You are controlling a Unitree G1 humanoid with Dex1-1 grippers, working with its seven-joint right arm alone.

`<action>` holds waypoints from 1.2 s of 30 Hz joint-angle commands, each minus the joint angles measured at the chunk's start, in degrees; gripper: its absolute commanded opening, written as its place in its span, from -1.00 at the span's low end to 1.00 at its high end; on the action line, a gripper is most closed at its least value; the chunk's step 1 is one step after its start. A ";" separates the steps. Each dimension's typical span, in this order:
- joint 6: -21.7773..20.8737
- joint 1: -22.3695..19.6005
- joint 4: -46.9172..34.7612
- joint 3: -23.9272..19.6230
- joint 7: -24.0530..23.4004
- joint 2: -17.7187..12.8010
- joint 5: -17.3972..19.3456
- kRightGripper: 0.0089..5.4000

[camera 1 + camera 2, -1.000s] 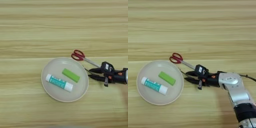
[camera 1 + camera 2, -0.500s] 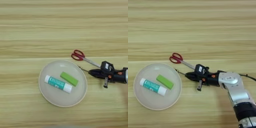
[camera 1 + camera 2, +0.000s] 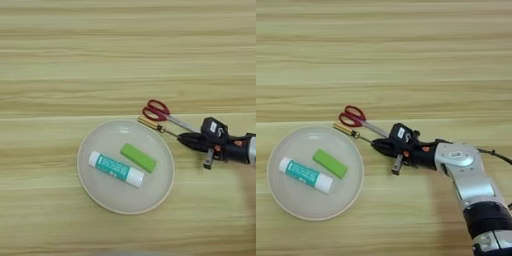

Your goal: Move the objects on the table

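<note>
Scissors [image 3: 161, 113] lie on the table [image 3: 75, 60] just beyond the plate [image 3: 95, 187], which holds the glue stick [image 3: 115, 169] and a green block [image 3: 138, 157]. The screwdriver [image 3: 156, 126] points its amber handle at the plate's rim, seemingly so it can be carried there, its shaft running into the right gripper [image 3: 186, 141]. In the right eye view, the silver forearm [image 3: 466, 172] stretches low, leftward; the fingers look pinched together around the shaft tip.

- The screwdriver [image 3: 351, 131] shaft's right end vanishes under the pincer [image 3: 378, 145] tips.
- Pincer fingers: closed.
- The scissors [image 3: 363, 121] blade tips are hidden behind the pincer body.
</note>
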 commanded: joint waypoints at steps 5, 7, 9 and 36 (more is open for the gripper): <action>-2.77 -4.60 -5.23 -4.56 -2.83 -0.32 3.22 -0.96; -4.22 -4.23 -7.71 -5.41 -1.30 0.38 5.81 -0.96; -5.53 -3.56 -10.67 -6.17 0.44 0.90 8.69 -0.96; -4.01 4.44 -25.08 2.68 4.57 3.75 7.26 -0.96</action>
